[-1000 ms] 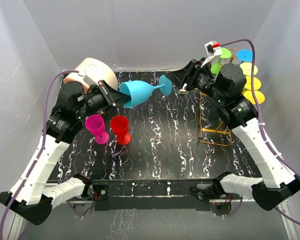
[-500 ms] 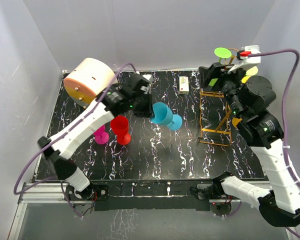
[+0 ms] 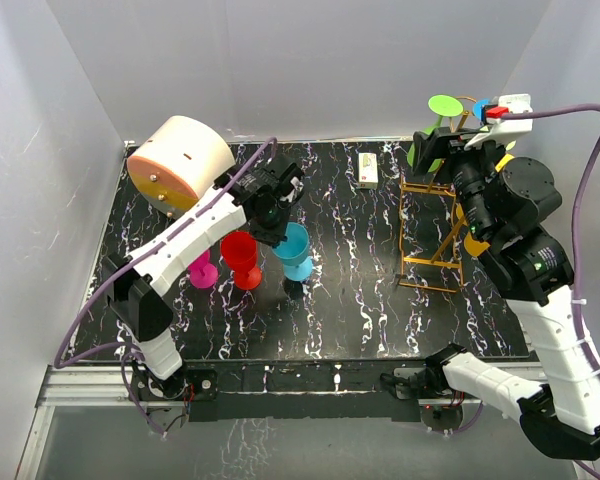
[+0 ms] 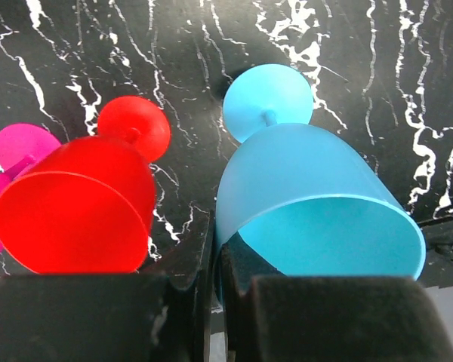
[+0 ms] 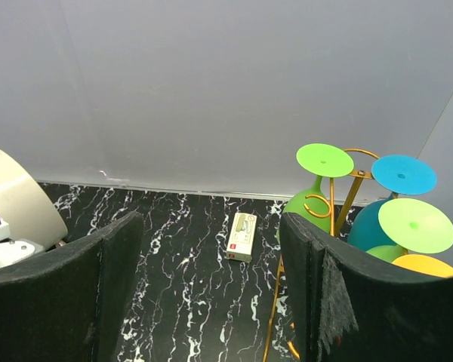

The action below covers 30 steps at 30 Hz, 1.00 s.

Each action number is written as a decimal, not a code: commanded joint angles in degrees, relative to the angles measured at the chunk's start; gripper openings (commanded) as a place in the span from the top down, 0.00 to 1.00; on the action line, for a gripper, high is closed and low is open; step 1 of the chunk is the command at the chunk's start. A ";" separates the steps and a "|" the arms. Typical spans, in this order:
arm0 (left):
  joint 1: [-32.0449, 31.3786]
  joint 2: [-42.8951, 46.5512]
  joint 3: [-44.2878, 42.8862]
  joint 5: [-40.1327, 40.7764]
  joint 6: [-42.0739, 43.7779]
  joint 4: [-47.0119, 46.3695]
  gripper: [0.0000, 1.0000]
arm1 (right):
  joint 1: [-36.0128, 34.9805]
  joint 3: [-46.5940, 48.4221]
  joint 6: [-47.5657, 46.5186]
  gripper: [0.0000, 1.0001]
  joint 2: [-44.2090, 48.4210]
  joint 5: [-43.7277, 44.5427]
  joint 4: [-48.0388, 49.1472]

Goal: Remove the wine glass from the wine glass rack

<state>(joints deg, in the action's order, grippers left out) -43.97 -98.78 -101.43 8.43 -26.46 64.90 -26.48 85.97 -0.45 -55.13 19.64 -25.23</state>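
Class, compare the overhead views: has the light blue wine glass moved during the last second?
Yes. The light blue wine glass moved toward the near edge, ending right beside the red glass.

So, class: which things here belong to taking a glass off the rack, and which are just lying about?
Job: rack; blue glass, held in the left jaws; hanging glasses.
Lying about: red glass; pink glass; drum; box.

L jaws: wine glass [image 4: 317,204] rim betw. them; 2nd glass [image 4: 75,204] just left, 3rd glass [image 4: 23,147] further left. R jaws: rack [image 5: 331,219] ahead-right, box [image 5: 242,236] ahead, drum [image 5: 15,204] left.
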 commanded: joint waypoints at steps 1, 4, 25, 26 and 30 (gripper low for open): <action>2.39 0.31 1.36 -0.49 3.24 -0.22 1.00 | 0.06 0.00 -1.82 0.29 1.06 1.22 2.62; 2.95 -0.90 1.59 1.64 3.49 0.79 1.00 | 0.02 -0.25 -1.92 0.29 1.36 1.45 2.57; 3.53 -1.98 6.29 -0.54 4.05 -3.79 0.83 | 0.02 -1.27 -1.67 0.29 1.58 1.16 2.63; 3.54 -1.56 6.12 -0.53 4.05 -3.85 0.80 | 0.02 -1.25 -1.93 0.29 1.61 1.31 2.58; 3.54 0.24 4.52 -1.19 4.37 -3.71 0.67 | 0.03 -0.34 -2.97 0.30 0.56 1.99 1.53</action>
<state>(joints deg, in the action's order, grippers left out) -40.66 -101.93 -95.13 8.10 -22.74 60.60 -26.48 84.51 -1.72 -54.37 20.32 -25.26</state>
